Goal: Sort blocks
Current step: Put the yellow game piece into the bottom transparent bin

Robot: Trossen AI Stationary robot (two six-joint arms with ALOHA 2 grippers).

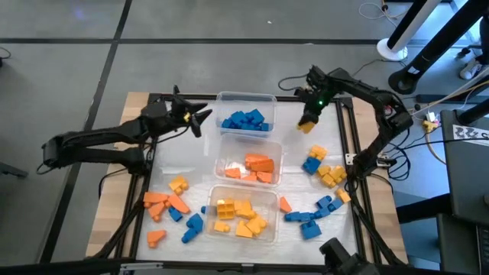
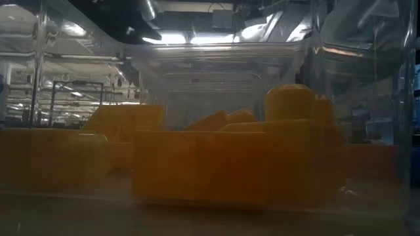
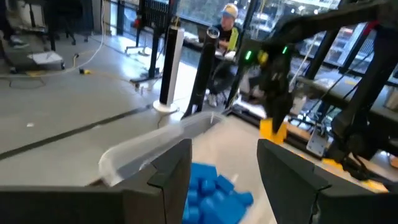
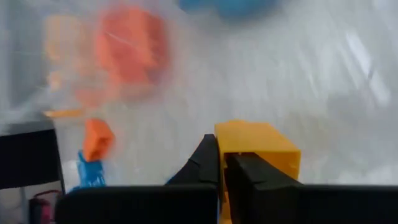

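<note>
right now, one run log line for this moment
right gripper: shut on yellow block, raised beside blue tub | left gripper: open, empty

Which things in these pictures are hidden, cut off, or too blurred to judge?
- High view: right hand covers the top of its yellow block.
- Right wrist view: the fingers hide the block's near side; the tubs beyond are blurred.
- Low view: the yellow tub wall fills the frame; both arms are out of sight.
- Left wrist view: the blue blocks are cut off by the left hand.

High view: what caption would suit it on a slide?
Right tool shut on a yellow block beside the blue tub; left tool open on its other side.
</note>
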